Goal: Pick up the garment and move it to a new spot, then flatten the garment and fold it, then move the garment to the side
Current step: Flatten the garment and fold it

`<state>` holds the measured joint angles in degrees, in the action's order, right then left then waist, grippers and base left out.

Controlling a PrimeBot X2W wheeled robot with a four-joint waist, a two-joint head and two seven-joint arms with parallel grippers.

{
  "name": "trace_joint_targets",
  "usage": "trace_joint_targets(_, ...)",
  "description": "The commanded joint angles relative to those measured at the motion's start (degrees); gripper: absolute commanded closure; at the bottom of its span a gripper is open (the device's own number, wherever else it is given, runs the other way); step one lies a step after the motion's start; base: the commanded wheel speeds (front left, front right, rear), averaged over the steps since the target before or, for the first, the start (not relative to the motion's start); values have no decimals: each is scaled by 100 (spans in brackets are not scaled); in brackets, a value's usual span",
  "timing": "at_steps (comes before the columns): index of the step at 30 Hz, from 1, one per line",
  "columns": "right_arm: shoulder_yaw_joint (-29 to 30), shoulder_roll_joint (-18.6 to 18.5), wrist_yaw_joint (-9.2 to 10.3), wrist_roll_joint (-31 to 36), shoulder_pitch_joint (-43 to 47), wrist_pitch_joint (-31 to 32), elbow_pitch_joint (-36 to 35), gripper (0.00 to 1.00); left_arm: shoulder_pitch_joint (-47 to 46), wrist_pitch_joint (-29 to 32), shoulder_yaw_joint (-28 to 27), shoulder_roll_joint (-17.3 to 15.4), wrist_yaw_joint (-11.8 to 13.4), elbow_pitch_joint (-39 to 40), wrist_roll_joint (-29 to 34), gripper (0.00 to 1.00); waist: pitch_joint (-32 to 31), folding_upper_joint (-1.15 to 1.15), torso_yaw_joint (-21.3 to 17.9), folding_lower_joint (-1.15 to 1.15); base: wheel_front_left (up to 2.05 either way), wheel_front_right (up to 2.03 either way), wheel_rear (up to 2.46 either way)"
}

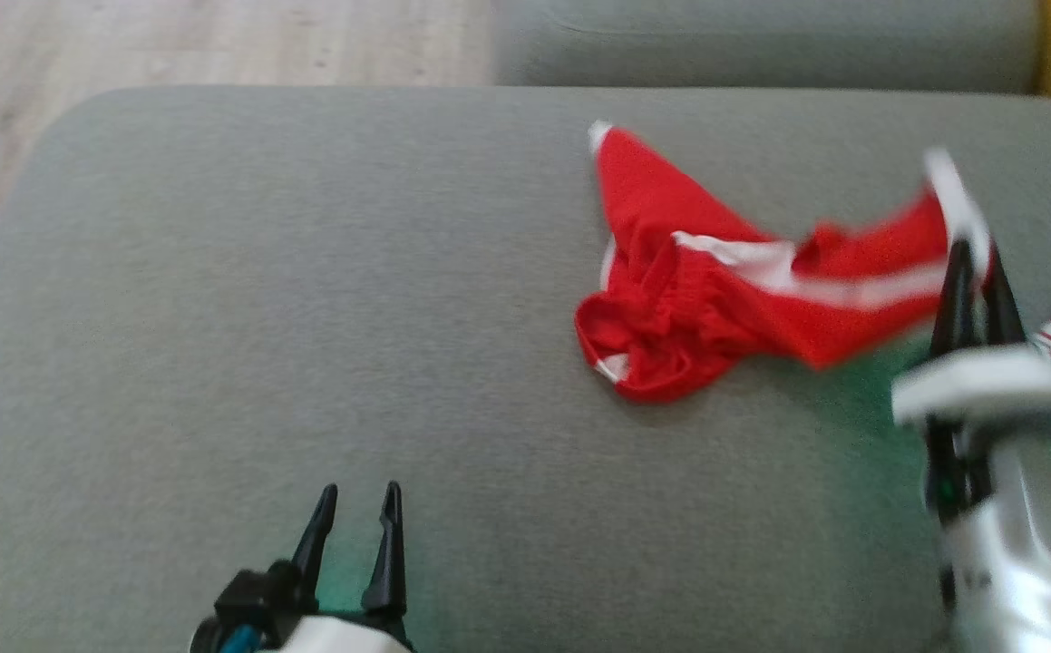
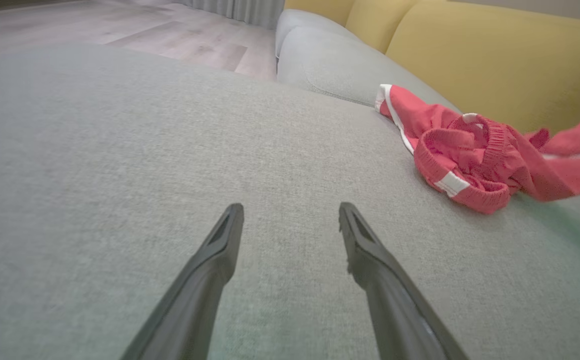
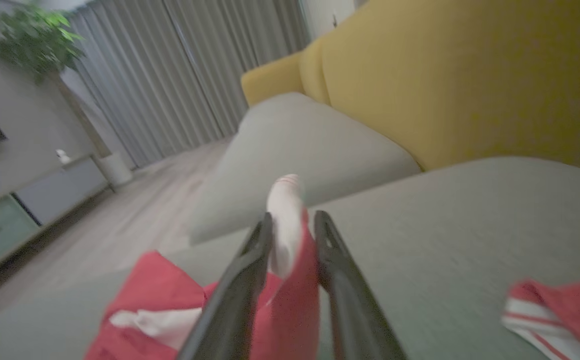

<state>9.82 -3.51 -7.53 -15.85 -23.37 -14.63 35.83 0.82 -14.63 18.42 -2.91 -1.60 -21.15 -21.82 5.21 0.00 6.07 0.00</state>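
Note:
The garment [image 1: 697, 299] is a pair of red shorts with white trim, crumpled on the grey seat cushion [image 1: 307, 317] right of centre. One leg stretches up to my right gripper [image 1: 977, 254], which holds the white-hemmed edge off the cushion. In the right wrist view, that hem [image 3: 284, 225] stands between the fingers of the right gripper [image 3: 294, 217], with the rest of the garment [image 3: 144, 300] below. My left gripper [image 1: 360, 490] rests open and empty at the lower left, well apart from the shorts. In the left wrist view, the left gripper [image 2: 291, 207] points across bare cushion toward the garment [image 2: 470, 155].
A second red and white striped cloth [image 3: 555, 315] lies on the cushion near my right arm. Behind stand a yellow backrest [image 2: 495, 60] and another grey cushion [image 1: 761, 41]. Wooden floor [image 1: 171, 45] lies beyond the cushion's far left edge.

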Motion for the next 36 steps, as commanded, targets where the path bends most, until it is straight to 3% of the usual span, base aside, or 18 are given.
trace_joint_targets(1,-114,58,4,109,-221,-36,-205,0,-310,-37,-177,3,-9,192,44,0,126,0,-180,0,0,0,0)
trace_joint_targets(4,358,60,4,581,6,-36,-78,0,-468,-37,-108,3,-24,203,41,0,242,0,-395,0,0,0,0)
trace_joint_targets(8,341,62,4,757,159,-37,-200,0,-686,-37,-30,3,-37,196,24,0,352,0,-672,0,0,0,0)
trace_joint_targets(17,-700,62,4,861,328,-37,-964,0,-1677,-37,607,3,-219,42,-129,0,633,0,-1204,0,0,0,0)
trace_joint_targets(24,-1369,63,4,664,462,-37,-1076,0,-3066,-37,1452,3,-101,-672,-409,0,855,0,-1639,0,0,0,0)
trace_joint_targets(30,-1740,63,4,512,515,-37,-1030,0,-4106,102,2301,3,105,-1777,-1419,0,962,0,-2010,0,0,0,0)
trace_joint_targets(36,-1859,63,4,410,550,-37,-992,0,-4679,342,3008,3,446,-2334,-2309,0,1013,0,-2195,0,0,0,0)
